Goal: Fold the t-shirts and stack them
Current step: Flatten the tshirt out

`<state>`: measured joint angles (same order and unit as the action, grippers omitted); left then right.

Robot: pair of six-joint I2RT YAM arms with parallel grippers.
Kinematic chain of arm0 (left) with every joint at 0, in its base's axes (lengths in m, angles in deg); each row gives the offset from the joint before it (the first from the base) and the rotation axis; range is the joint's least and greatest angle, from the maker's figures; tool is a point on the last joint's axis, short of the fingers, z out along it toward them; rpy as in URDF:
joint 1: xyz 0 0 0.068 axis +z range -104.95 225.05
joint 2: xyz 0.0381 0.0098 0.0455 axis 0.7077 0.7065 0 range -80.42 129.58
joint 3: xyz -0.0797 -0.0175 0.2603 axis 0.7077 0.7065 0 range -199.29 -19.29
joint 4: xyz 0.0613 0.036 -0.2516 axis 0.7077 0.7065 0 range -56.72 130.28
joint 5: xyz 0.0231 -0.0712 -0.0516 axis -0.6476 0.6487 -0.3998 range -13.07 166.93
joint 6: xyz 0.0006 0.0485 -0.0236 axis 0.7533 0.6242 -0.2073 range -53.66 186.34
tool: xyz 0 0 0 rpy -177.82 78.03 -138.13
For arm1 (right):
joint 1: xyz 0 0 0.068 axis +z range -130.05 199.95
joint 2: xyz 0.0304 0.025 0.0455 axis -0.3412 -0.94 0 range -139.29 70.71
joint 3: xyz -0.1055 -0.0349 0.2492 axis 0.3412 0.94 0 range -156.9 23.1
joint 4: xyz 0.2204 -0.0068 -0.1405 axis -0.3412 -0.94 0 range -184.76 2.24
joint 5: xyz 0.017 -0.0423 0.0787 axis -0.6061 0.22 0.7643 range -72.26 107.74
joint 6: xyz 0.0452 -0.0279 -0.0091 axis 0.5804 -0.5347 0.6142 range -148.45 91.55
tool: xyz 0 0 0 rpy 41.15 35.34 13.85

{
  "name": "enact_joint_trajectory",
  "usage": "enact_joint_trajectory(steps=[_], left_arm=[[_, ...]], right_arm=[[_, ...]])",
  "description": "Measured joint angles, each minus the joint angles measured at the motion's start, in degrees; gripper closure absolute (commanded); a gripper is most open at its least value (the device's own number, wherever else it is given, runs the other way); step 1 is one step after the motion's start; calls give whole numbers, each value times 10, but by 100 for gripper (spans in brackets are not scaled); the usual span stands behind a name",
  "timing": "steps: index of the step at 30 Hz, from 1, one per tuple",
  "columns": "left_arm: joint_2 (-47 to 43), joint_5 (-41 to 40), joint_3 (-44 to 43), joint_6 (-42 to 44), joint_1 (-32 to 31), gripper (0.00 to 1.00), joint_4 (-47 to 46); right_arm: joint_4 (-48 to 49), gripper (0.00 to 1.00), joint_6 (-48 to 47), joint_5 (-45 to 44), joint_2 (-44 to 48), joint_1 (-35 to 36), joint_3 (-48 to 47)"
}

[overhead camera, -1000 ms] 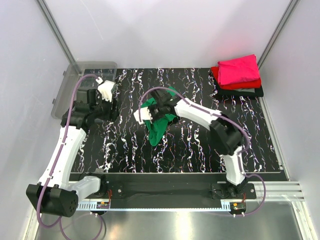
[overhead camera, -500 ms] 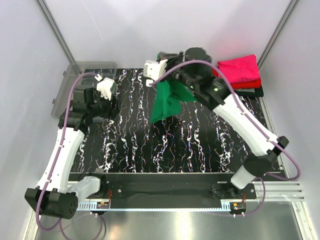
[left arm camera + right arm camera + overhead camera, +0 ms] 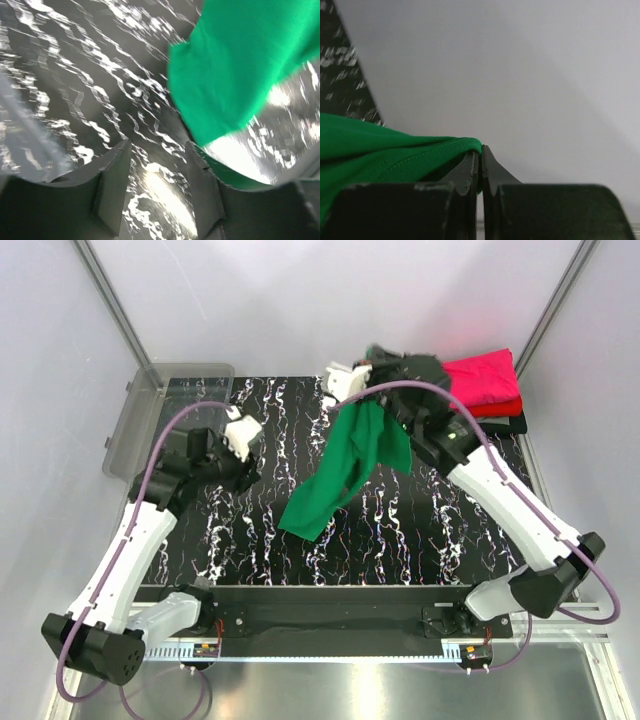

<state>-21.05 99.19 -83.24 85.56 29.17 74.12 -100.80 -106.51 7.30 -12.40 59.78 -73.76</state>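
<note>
Top external view puts three t-shirts already folded and stacked at the far right corner of the tabletop (image 3: 400,540): the pink shirt (image 3: 482,378) on top, the red shirt (image 3: 497,408) under it, the black shirt (image 3: 505,425) at the bottom. I judge the job about three quarters done. The green shirt (image 3: 345,475) is the last one, and it is neither spread, folded nor stacked yet.

My right gripper (image 3: 480,159) is pinched tight on an edge of the green shirt, jaws together with only the cloth between them, and it holds that edge up in the air near the far edge, just left of the stack. From there the shirt hangs as one long, bunched strip. Its long axis runs from the pinch toward the near left, and the loose end points at the middle of the tabletop. I cannot tell whether that end touches the surface.

My left gripper (image 3: 157,170) has its fingers apart with nothing between them. It hovers at mid height over the left half of the tabletop, just beside the hanging end.
</note>
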Motion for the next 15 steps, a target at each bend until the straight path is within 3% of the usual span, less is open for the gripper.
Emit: enact_joint_trajectory(steps=[2, 5, 10, 15], left_arm=[[2, 7, 15, 17, -16, 58, 16], [14, 32, 27, 31, -49, 50, 39], [72, 75, 27, 34, -117, 47, 46], [186, 78, 20, 45, -218, 45, 46]], right_arm=[[8, 100, 4, -7, 3, -37, 87], [3, 100, 21, -11, -44, -83, 150], [-3, 100, 65, -26, -171, -153, 132], [0, 100, 81, -31, -209, -175, 83]])
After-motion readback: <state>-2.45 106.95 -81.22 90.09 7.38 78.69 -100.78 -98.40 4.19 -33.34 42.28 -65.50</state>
